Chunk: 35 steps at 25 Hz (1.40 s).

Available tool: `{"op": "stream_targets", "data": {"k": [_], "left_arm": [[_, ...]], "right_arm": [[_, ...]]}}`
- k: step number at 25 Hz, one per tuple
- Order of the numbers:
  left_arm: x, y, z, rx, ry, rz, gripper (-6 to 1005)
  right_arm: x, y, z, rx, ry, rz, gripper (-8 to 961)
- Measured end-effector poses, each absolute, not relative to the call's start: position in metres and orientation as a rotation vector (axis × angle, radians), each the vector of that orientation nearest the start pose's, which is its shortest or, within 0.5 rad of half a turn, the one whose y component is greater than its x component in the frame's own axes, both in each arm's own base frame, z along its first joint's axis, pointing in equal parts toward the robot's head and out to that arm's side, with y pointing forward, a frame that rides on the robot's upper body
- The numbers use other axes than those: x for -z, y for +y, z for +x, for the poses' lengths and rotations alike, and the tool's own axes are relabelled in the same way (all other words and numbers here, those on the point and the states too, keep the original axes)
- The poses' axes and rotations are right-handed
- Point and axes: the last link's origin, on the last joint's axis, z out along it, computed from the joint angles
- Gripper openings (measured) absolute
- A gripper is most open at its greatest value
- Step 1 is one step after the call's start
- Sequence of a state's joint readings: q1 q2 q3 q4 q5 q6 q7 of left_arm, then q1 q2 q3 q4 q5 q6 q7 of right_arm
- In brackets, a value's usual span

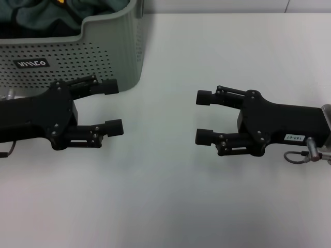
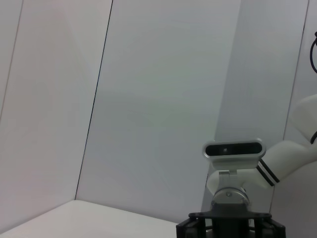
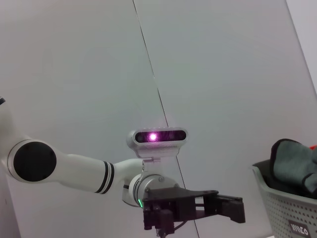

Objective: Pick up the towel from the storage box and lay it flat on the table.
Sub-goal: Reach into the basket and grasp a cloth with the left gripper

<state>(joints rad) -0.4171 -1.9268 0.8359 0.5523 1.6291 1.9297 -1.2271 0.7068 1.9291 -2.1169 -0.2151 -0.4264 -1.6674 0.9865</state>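
Observation:
The storage box (image 1: 111, 46), a pale grey-green perforated basket, stands on the white table (image 1: 165, 201) at the far left. Bunched teal and dark cloths (image 1: 31, 20) fill it. Among them, at the head view's top edge, a small yellow patch of the towel (image 1: 60, 1) shows; the rest of it is hidden. My left gripper (image 1: 118, 106) hovers open just in front of the box, holding nothing. Facing it from the right, my right gripper (image 1: 198, 117) is open and also holds nothing. In the right wrist view the box (image 3: 285, 208) shows with cloth heaped above its rim.
Bare white table lies between and in front of the two grippers. The box's near wall sits close behind the left gripper's upper finger. A grey panelled wall fills the background of both wrist views.

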Motion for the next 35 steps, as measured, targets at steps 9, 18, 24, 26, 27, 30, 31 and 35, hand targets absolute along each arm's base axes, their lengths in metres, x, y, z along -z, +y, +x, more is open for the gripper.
{"op": "stream_targets", "data": {"k": [9,18,24,26,27,30,31,35], "left_arm": [[-0.057,0.278,-0.264,1.166,-0.362,-2.768,883],[-0.081,0.288,-0.247,1.279,-0.346,-2.687,878],[-0.147,0.311,-0.206,1.185,-0.272,-2.528,875],[-0.162,0.323,-0.200,1.038,-0.301,-2.454,874],[-0.169,0.330,-0.197,0.935,-0.332,-2.408,874],[-0.189,0.346,-0.197,0.709,-0.452,-2.265,872],[-0.197,0.350,-0.198,0.653,-0.491,-2.213,872],[-0.222,0.353,-0.203,0.474,-0.625,-2.031,873]], "right_arm": [[0.038,0.308,0.190,-1.334,0.303,-2.869,860],[0.039,0.309,0.193,-1.309,0.299,-2.860,860],[0.039,0.310,0.195,-1.292,0.290,-2.853,859],[0.039,0.308,0.199,-1.284,0.301,-2.837,859],[0.039,0.307,0.203,-1.279,0.309,-2.824,859],[0.038,0.306,0.207,-1.282,0.319,-2.796,859],[0.037,0.306,0.209,-1.283,0.326,-2.781,859],[0.036,0.306,0.214,-1.272,0.351,-2.752,859]]}}
